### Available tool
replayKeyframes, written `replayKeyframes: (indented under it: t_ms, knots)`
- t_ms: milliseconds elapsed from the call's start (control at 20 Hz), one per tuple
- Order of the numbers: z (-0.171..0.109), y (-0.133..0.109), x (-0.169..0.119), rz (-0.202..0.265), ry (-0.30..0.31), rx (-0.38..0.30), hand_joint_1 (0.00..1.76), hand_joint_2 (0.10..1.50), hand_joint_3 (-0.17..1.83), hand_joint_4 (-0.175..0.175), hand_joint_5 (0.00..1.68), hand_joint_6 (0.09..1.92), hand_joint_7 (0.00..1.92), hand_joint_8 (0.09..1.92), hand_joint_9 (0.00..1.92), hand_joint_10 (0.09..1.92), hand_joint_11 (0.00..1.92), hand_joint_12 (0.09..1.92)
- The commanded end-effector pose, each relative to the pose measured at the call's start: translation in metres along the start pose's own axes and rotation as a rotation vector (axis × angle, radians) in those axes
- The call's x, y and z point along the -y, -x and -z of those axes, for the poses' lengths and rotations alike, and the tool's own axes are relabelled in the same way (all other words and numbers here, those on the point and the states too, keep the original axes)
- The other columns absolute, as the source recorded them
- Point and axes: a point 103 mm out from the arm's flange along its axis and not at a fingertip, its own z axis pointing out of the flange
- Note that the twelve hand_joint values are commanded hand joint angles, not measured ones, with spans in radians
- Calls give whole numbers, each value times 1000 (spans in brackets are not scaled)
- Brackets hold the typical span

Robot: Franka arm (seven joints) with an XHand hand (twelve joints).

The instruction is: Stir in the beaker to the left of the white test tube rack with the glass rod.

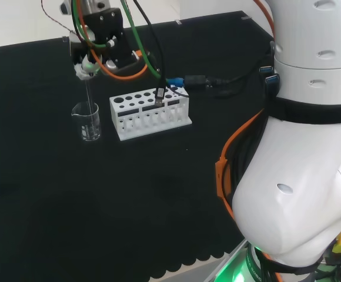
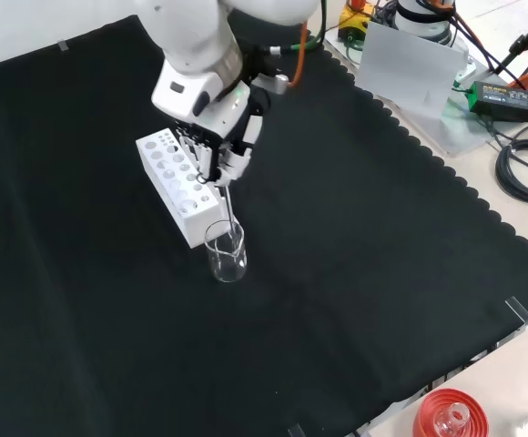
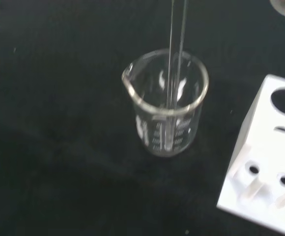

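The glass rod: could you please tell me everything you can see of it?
The glass rod is thin, straight and clear. It hangs nearly upright from the hand, whose fingers are curled round its top. Its lower end reaches down inside the beaker, a clear spouted vessel on the black cloth beside the white test tube rack.

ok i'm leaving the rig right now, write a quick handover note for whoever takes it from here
Hand: shut on the glass rod, held about upright above the beaker.
Things: the beaker stands on the black cloth, just left of the white test tube rack in the head view. I cannot tell if it holds any liquid.
Done: rod picked up and lowered; its lower end is inside the beaker, as the wrist view shows.
Left: stir, then lift the rod out.
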Motion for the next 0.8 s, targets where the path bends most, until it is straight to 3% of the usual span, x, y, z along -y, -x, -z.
replayKeyframes:
  t_ms: [50, 800]
  knots:
    - [5, -26, -14, 45, 10, 14, 1182, 1192, -175, -175, 999, 1010, 1557, 583, 1795, 289, 1629, 574]
    - [23, -7, -31, 43, 5, 29, 1181, 1192, -175, -175, 999, 1011, 1559, 581, 1796, 286, 1628, 574]
